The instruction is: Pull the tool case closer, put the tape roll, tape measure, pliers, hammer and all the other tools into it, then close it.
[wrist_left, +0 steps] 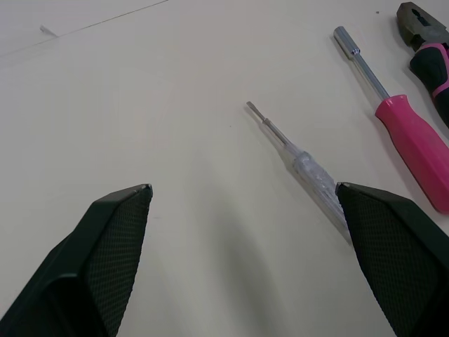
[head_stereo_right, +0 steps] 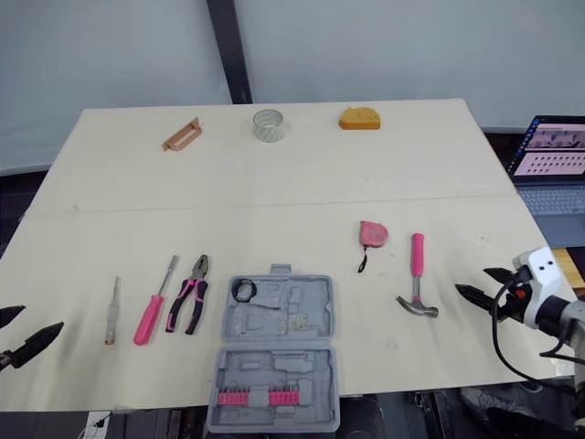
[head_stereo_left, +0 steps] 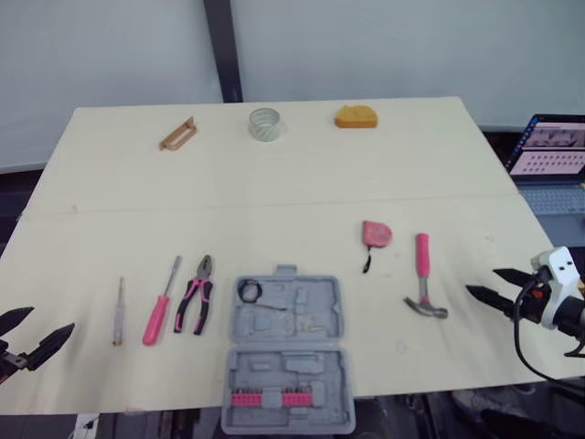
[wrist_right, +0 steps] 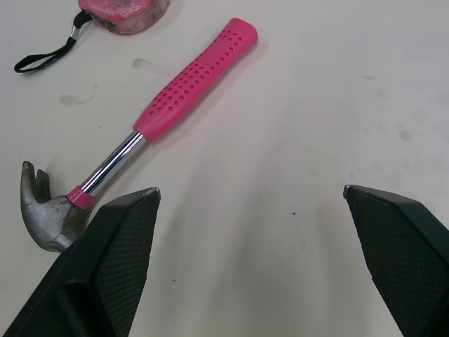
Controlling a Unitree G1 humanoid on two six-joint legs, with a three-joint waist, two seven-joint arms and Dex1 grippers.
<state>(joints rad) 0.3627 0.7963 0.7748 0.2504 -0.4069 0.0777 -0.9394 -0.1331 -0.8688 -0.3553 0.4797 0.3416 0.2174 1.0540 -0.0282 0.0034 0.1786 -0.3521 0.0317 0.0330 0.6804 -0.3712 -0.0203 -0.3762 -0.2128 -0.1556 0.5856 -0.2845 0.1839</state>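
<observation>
Pale wood table [head_stereo_left: 274, 192]: tool case [head_stereo_left: 322, 320] lies open at near edge, centre, w/ a small black ring [head_stereo_left: 249, 291] inside; tape measure [head_stereo_left: 376, 234], hammer [head_stereo_left: 422, 265], pliers [head_stereo_left: 196, 306], pink screwdriver [head_stereo_left: 155, 320], clear screwdriver [head_stereo_left: 118, 315] and far-edge tape roll [head_stereo_left: 264, 123] all lie outside it, so task is judged barely begun. Right gripper [head_stereo_left: 482, 282], fingers apart and empty, sits near hammer's head on its right; left gripper [head_stereo_left: 52, 320], also apart and empty, just left of clear screwdriver
</observation>
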